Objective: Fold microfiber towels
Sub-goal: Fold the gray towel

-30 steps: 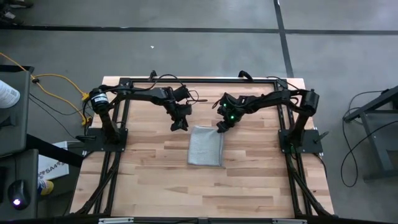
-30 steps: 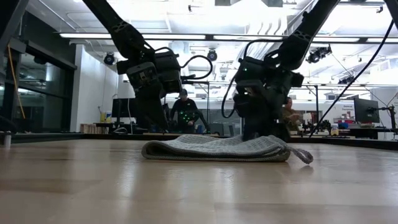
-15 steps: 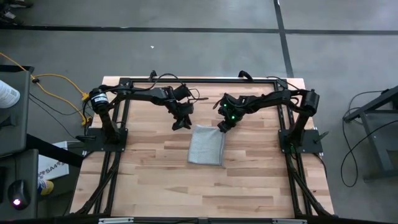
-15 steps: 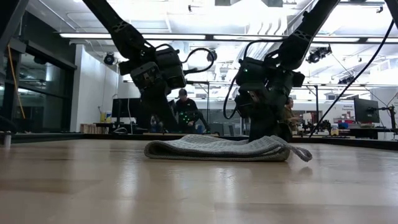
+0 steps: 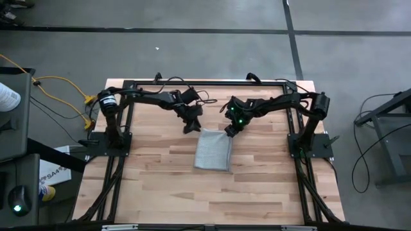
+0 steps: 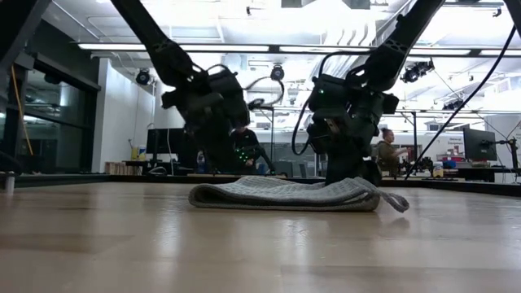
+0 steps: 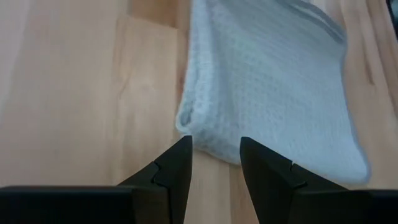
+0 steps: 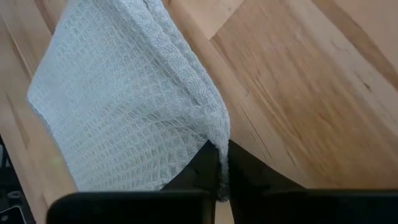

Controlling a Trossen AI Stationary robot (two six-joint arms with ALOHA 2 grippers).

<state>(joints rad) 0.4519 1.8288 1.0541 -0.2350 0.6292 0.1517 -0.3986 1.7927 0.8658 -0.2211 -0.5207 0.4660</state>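
A light grey-blue microfiber towel [image 5: 212,149] lies folded flat on the wooden table [image 5: 154,167], near its middle. In the low view it shows as a low stack of layers [image 6: 281,194]. My right gripper [image 5: 228,131] is at the towel's far right corner and shut on it. My left gripper [image 5: 191,126] hovers just beyond the towel's far left corner [image 7: 186,121]. It is open [image 7: 214,149], with nothing between its fingers. My right gripper pinches the towel's far right corner [image 8: 214,134] between its two fingers [image 8: 208,163]. The fingers come from above, slanting from the far right. The folded edge there looks more than one layer thick. The towel still lies on the table.
Black frame rails run along the table's left, right and far edges [image 5: 205,83]. Bare wood lies on the near side of the towel [image 5: 212,199]. People stand in the room beyond the table [image 6: 244,142].
My left gripper has moved toward the table's right edge, closer to the towel's far left corner, and has turned a little. My right gripper has stayed at the far right corner. The towel has stayed flat on the table.
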